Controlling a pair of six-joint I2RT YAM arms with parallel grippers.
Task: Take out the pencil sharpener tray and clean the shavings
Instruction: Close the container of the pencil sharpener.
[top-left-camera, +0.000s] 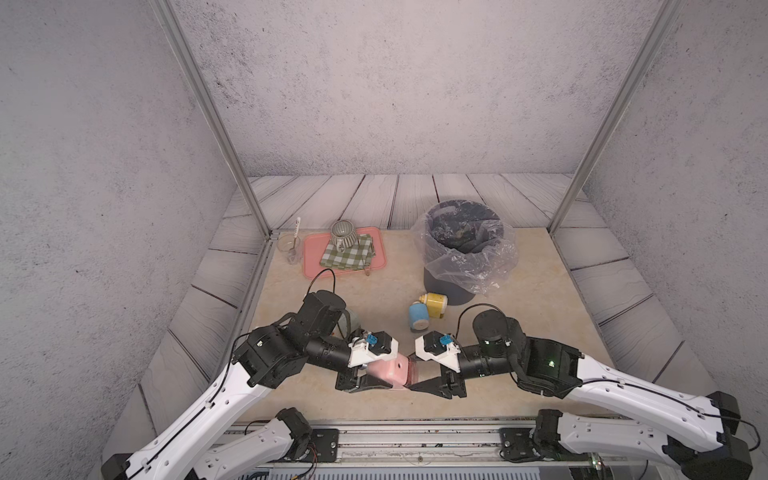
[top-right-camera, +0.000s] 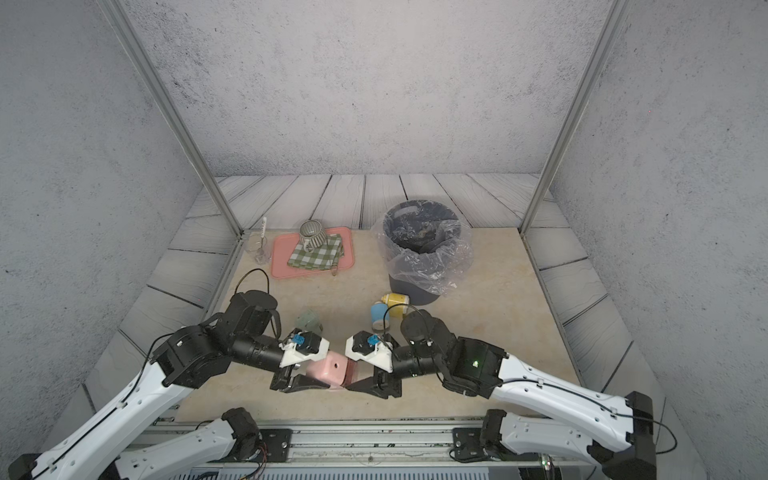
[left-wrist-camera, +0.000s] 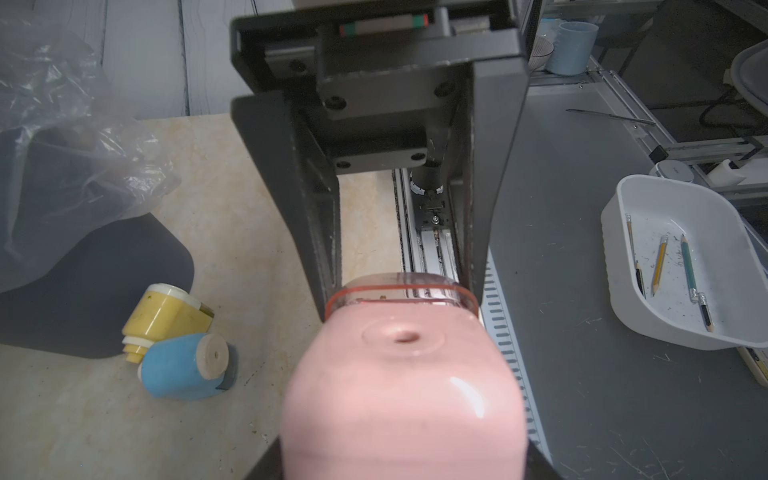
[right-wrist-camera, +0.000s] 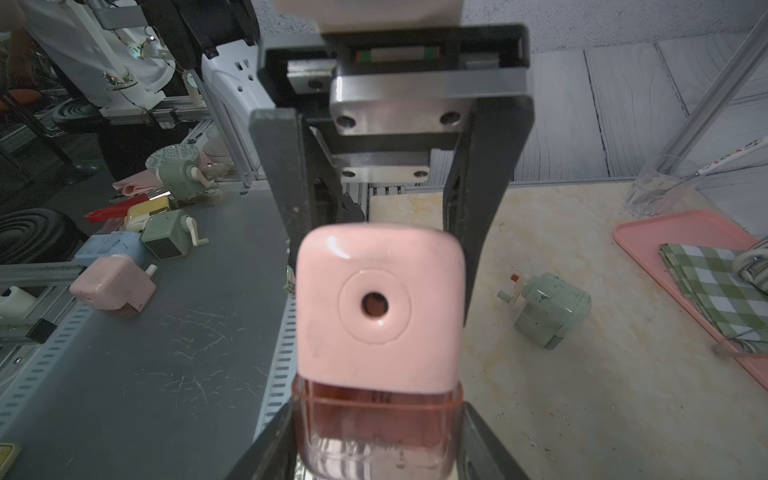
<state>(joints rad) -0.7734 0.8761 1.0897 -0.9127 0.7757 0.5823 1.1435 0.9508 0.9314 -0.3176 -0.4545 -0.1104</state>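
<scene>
Near the middle of the table's (top-left-camera: 332, 299) front edge, the left gripper (right-wrist-camera: 380, 266) pinches the body of the pink pencil sharpener (top-left-camera: 392, 371). The right gripper (left-wrist-camera: 401, 291) presses the sides of its clear tray (right-wrist-camera: 376, 432). Both parts look like light, rigid, glossy plastic, probably slippery, so hold the tray's flat sides and pull straight.

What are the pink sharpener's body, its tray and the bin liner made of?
Body: opaque pink plastic, likely moulded; glossy, with a bright highlight on a rounded corner.
Tray: clear, pink-tinted hard plastic; the inside shows through.
Liner: thin clear plastic film; crinkled, draped over the bin.
</scene>
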